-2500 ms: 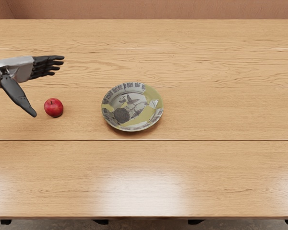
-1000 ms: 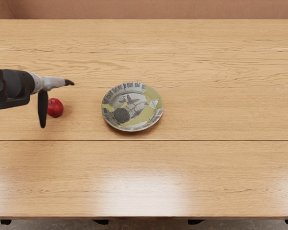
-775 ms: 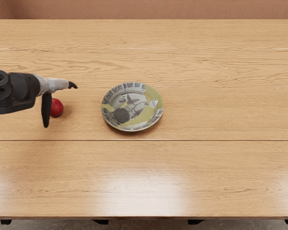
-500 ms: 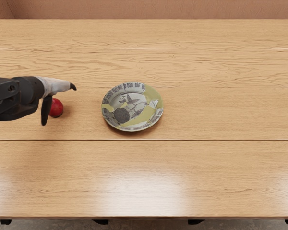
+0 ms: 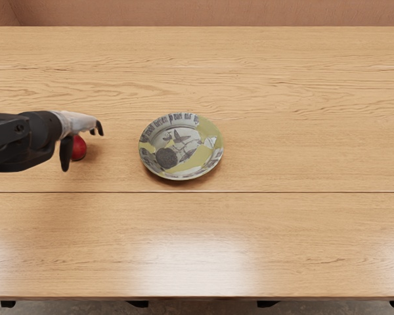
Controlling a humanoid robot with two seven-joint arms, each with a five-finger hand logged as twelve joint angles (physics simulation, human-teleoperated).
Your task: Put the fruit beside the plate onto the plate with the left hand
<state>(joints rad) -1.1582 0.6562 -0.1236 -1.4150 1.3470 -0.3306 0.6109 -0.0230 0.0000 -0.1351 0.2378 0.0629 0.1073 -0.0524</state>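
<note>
1. I see my left hand coming in from the left edge, its dark forearm low over the light wooden table. It is arched over the fruit, but I cannot tell whether it has hold of it.
2. The small round red fruit sits on the table directly under that hand, partly hidden by it.
3. The round grey and yellow-green patterned plate lies to the fruit's right, apart from it, with only its print showing inside.

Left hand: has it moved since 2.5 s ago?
Yes. The left hand has shifted right, toward the plate, and lower in the picture; it now partly covers the apple.
</note>
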